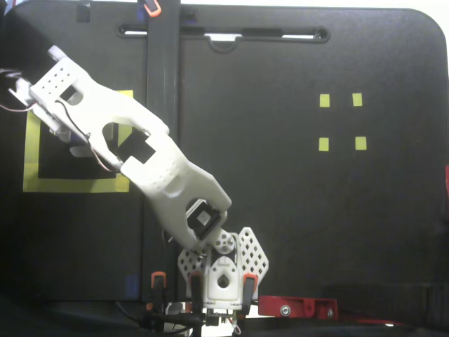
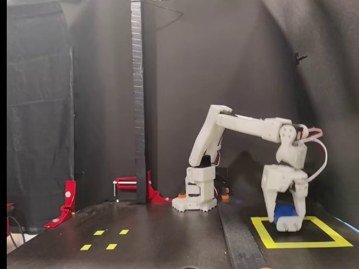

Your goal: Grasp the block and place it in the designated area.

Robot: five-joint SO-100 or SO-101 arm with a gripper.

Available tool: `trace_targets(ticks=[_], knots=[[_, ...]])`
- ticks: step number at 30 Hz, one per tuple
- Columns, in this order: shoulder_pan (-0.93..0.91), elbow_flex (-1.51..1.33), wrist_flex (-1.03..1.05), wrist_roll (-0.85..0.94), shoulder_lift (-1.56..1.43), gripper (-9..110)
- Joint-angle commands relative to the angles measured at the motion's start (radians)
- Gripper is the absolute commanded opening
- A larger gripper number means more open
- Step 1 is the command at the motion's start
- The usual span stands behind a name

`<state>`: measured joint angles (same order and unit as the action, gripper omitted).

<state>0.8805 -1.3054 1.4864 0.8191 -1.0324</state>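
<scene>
- Block (image 2: 285, 212): dark blue, pinched between the jaws of the gripper (image 2: 289, 223), lower right of the side view.
- From above I cannot see the block; the arm (image 1: 151, 165) covers it at upper left of that frame.
- Area (image 2: 268, 237): yellow tape square with black inside. The gripper tip sits inside the outline, at or just above the floor; I cannot tell which.
- Step in hand, as I judge it: placing, nearly done.
- Next move calls for spreading the jaws with the block resting down, then lifting straight up clear of it.
- Four small yellow squares (image 1: 341, 121) lie well apart, untouched.
</scene>
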Motion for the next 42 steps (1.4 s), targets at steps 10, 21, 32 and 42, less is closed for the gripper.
trace_targets(ticks=[10, 21, 32, 42], knots=[[-0.003, 0.003, -0.031, 0.014, 0.046, 19], [-0.006, 0.002, -0.025, 0.026, 0.032, 19], [-0.014, 0.002, -0.005, 0.051, 0.014, 41], [-0.012, 0.003, 0.002, 0.061, 0.012, 43]])
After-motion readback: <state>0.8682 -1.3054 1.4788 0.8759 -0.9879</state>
